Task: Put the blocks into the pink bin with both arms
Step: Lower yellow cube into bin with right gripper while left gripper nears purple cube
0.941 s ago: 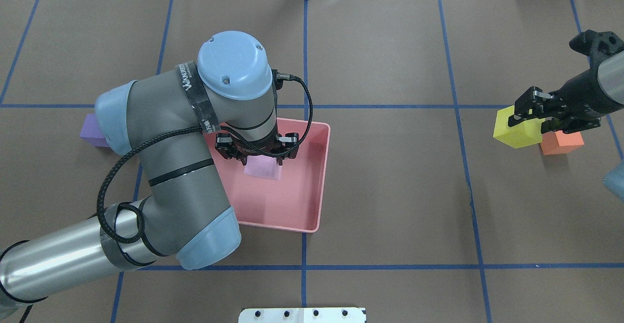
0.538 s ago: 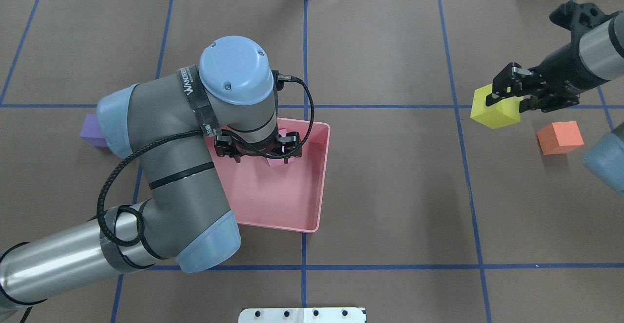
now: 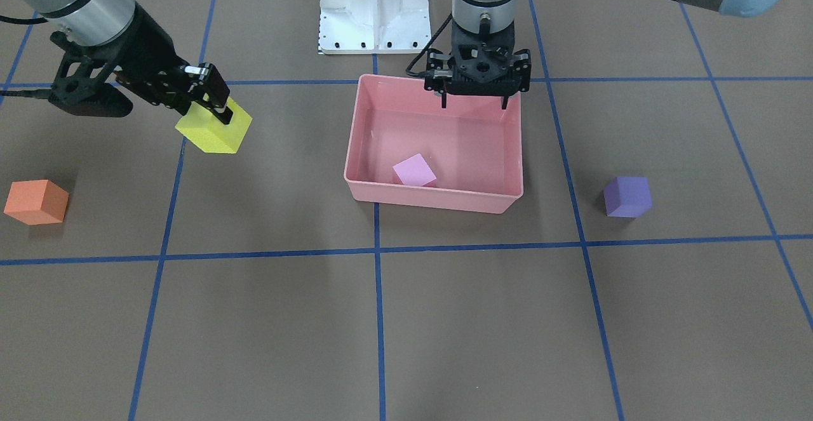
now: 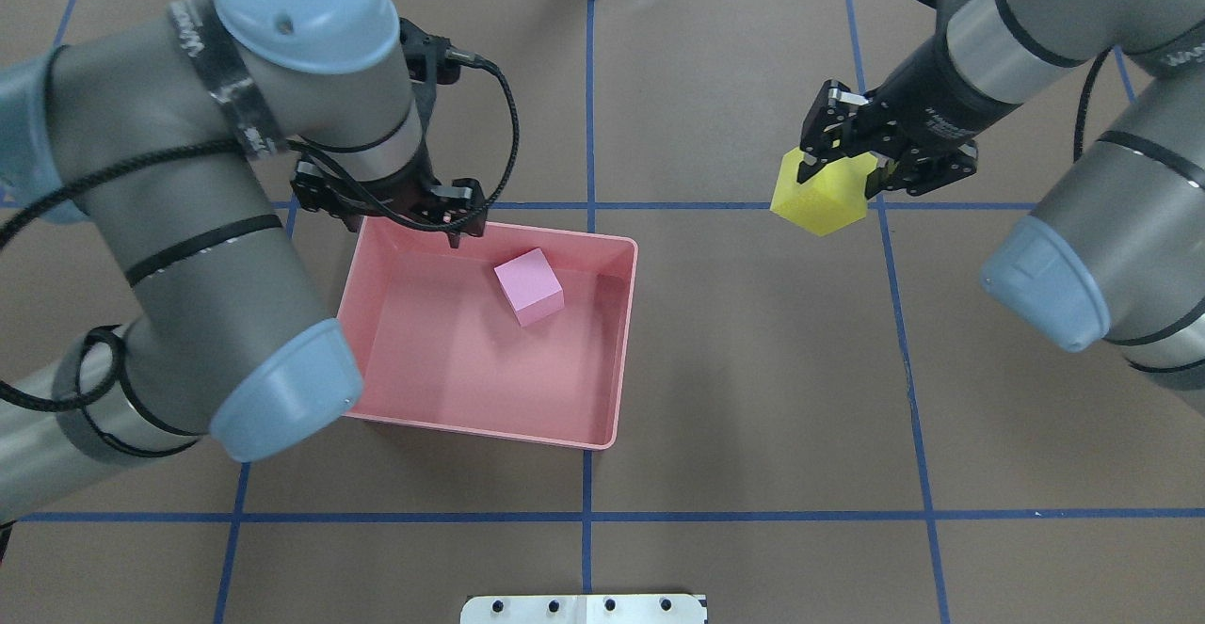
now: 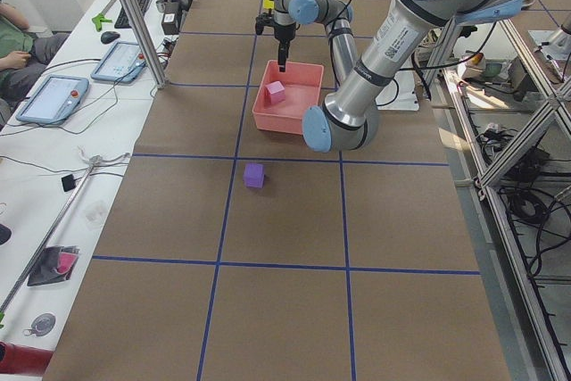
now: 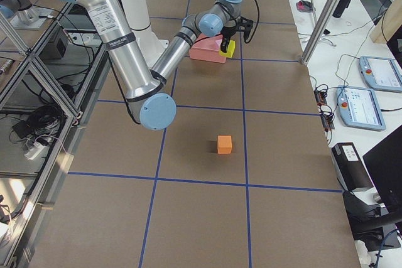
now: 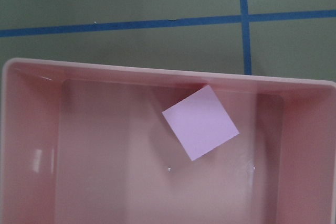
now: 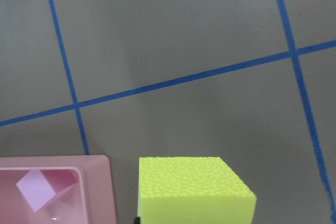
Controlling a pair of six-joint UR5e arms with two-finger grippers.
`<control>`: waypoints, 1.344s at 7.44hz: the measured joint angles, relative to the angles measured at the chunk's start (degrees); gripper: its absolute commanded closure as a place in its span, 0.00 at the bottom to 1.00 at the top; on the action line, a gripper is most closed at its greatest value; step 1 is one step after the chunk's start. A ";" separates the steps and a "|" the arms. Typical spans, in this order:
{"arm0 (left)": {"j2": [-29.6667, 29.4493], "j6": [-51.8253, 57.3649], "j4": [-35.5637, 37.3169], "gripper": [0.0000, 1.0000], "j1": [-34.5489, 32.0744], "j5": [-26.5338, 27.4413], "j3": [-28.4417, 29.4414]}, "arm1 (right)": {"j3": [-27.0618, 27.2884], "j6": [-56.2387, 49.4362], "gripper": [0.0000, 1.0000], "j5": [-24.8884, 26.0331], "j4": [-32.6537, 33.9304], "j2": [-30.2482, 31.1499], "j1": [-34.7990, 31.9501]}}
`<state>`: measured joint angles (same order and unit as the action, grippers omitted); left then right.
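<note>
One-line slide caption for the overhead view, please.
Left gripper open above the pink bin containing a pink block; right gripper holds a yellow block above the table.

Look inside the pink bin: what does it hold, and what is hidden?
One light pink-lilac block lies on the floor of the pink bin, turned askew to the walls. No other block shows. In the overhead view the left arm covers the bin's near-left corner.

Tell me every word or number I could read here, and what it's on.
"WA…": white letters on the black strap round the left arm; the rest is unreadable.
White letters on the right arm's black strap: too blurred to read.
No text on the pink bin, yellow block, lilac block, purple block or orange block.
</note>
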<state>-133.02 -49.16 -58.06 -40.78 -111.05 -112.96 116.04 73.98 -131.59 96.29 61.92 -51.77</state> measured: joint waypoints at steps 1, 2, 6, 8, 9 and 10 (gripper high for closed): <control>2.82 4.45 0.64 0.01 -2.88 -0.57 -1.28 | -0.30 4.40 1.00 1.92 0.36 -2.80 2.89; 5.65 8.16 0.32 0.01 -5.58 -1.24 -1.83 | -1.08 7.87 1.00 3.88 0.54 -5.68 5.75; 20.51 10.39 -17.08 0.01 -12.58 -8.92 -0.21 | -6.07 15.65 1.00 12.89 2.03 -15.24 16.65; 23.95 8.73 -24.07 0.00 -12.99 -9.39 2.70 | -9.84 17.85 1.00 18.02 3.90 -19.70 21.84; 25.64 7.37 -28.79 0.00 -12.98 -9.41 4.68 | -12.61 18.40 1.00 19.89 4.12 -21.65 23.73; 26.90 5.62 -34.20 0.00 -12.96 -9.37 7.31 | -15.17 18.62 1.00 21.41 4.16 -23.23 25.25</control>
<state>-106.12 -43.54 -92.26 -53.74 -120.42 -105.65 100.88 92.60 -110.18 100.45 38.69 -26.52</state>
